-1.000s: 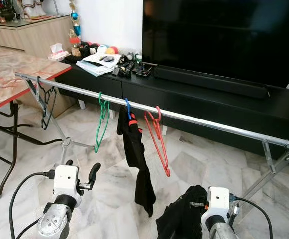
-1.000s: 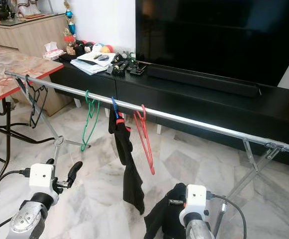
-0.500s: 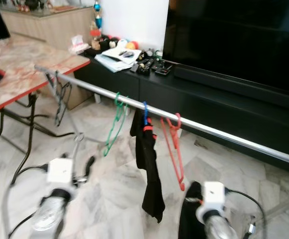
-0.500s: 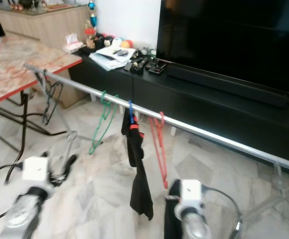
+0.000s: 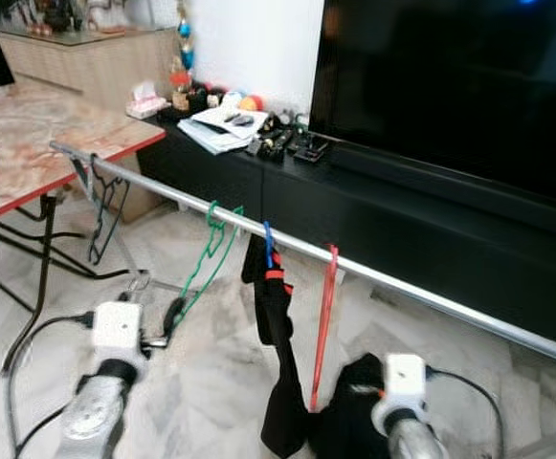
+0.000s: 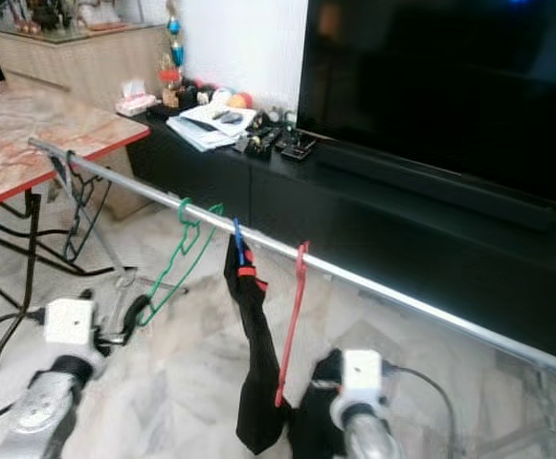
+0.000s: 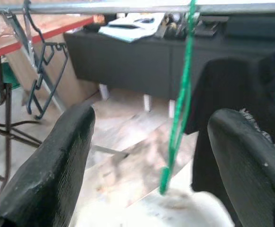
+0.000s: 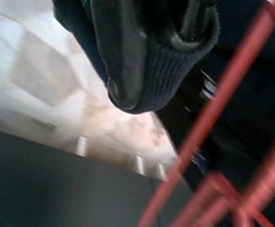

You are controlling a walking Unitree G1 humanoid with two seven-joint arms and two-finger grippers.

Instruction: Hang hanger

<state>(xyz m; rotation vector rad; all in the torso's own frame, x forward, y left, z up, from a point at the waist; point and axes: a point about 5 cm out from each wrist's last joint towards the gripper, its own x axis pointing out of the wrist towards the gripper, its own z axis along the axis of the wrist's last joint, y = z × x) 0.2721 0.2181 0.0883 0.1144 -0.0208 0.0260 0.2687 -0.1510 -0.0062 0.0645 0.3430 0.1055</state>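
A silver rail [image 5: 402,287] runs from far left to near right. On it hang a dark empty hanger [image 5: 100,206], a green hanger [image 5: 206,258] tilted outward, a blue hanger carrying a black garment [image 5: 278,335], and a red hanger [image 5: 323,320] seen edge-on. My left gripper [image 5: 173,316] stands open low by the green hanger's bottom; the wrist view has the green hanger [image 7: 180,104] between its fingers [image 7: 52,165], apart from them. My right gripper [image 5: 359,397] is shut on a bunched black garment [image 5: 349,421], close to the red hanger [image 8: 213,123].
A marble-topped table [image 5: 38,143] with red edging stands at the left. Behind the rail, a black TV console [image 5: 421,225] carries papers and remotes [image 5: 225,129] under a large TV [image 5: 450,86]. The rail's folding leg [image 5: 129,258] stands on the marble floor, and cables hang from my grippers.
The camera has shifted and the rail looks closer. The red hanger has turned edge-on and the green hanger has swung outward. The right gripper's garment now sits beside the red hanger's lower end.
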